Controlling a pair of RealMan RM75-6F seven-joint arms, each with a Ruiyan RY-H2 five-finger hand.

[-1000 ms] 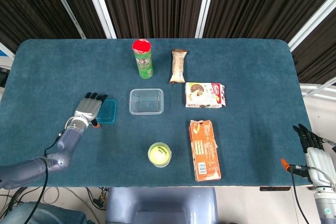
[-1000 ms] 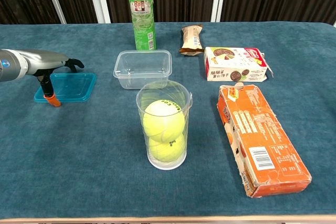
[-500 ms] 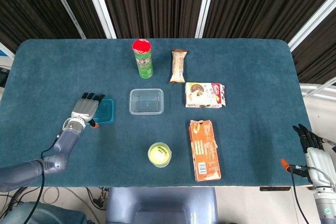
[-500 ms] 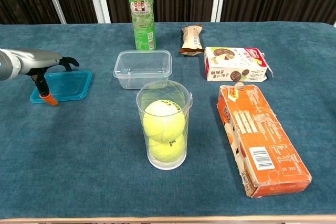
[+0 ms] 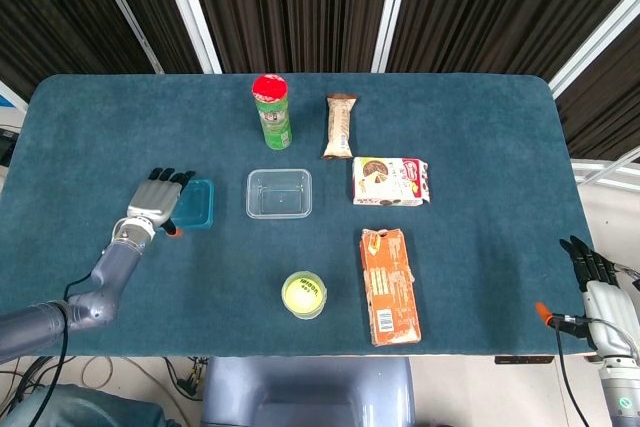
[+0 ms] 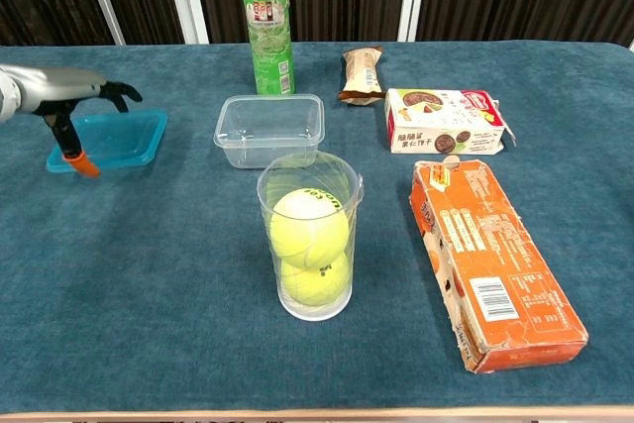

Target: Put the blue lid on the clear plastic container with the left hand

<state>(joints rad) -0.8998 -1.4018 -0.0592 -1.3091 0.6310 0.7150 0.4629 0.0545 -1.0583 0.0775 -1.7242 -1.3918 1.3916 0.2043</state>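
The blue lid point(image 5: 199, 204) point(image 6: 114, 138) sits left of the clear plastic container point(image 5: 279, 193) point(image 6: 269, 129), with a gap of table between them. My left hand point(image 5: 157, 197) point(image 6: 69, 94) grips the lid's left edge, its fingers over the top and its orange-tipped thumb at the near side. The lid looks slightly raised off the cloth. The container stands empty and upright at the table's middle. My right hand point(image 5: 597, 277) hangs off the table's right edge with its fingers apart and nothing in it; the chest view does not show it.
A green can point(image 5: 271, 112) with a red cap stands behind the container. A snack bar point(image 5: 340, 126) and a cookie box point(image 5: 391, 181) lie to its right. An orange carton point(image 5: 388, 285) and a clear cup holding tennis balls point(image 5: 303, 294) sit nearer the front edge.
My left hand has risen a little, taking the blue lid with it. The right hand has not moved.
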